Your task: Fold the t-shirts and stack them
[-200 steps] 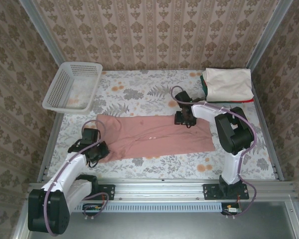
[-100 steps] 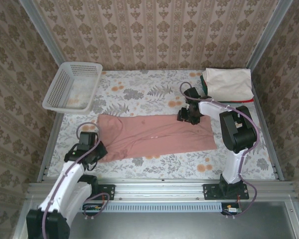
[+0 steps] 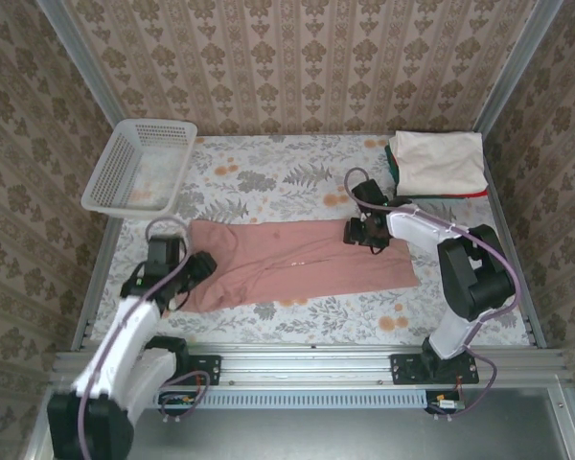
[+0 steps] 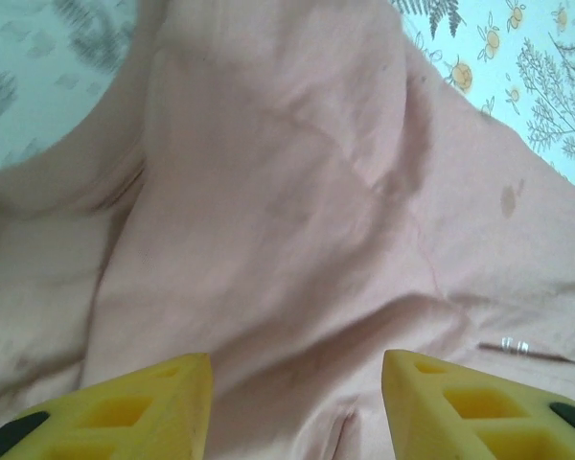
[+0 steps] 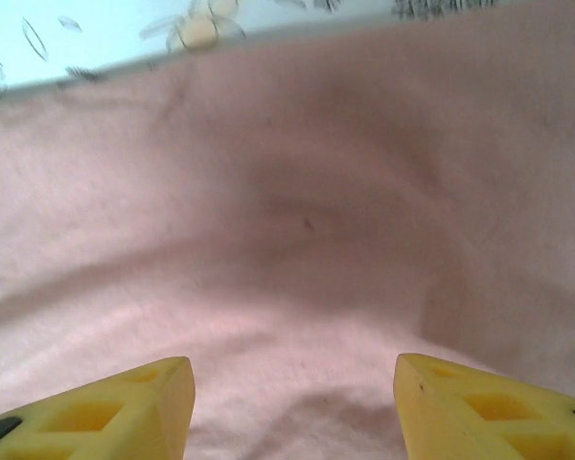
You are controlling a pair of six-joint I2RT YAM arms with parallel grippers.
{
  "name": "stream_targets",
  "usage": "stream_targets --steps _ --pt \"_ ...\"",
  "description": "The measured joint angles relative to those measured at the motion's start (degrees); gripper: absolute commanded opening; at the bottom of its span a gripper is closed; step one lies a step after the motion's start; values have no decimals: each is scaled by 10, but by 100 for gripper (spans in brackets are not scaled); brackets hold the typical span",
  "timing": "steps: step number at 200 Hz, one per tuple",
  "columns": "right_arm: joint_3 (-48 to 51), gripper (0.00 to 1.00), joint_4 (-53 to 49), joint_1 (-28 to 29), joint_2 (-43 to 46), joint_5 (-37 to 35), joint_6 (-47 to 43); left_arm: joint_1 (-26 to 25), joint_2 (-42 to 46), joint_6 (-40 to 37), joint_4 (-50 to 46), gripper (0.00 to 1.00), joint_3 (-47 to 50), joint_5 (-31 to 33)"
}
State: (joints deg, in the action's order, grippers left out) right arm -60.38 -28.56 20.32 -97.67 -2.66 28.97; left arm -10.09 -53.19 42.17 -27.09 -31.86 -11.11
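Pink tee (image 3: 297, 261) lies spread flat at centre of table (image 3: 268, 182). Left end effector (image 3: 187, 271) and right end effector (image 3: 364, 233) are both released, poised over it. Risk: uneven pinches catch one layer, bunching the fold.

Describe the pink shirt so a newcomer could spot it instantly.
Start at the floral-covered table. Across its near middle lies a dusty-pink tee, spread flat in a long strip. Unlike the folded stack in the far right corner, cream on top, it is the one pink, laid-out garment.
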Motion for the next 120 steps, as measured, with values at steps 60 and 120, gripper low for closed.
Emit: stream_targets --steps 60,120 --pt "14 60 -20 -60 -4 -34 -7 6 -349 -61 142 50 -127 -16" --pt "-60 61 -76 -86 -46 -88 -41 61 -388 -89 199 51 -119 -59"
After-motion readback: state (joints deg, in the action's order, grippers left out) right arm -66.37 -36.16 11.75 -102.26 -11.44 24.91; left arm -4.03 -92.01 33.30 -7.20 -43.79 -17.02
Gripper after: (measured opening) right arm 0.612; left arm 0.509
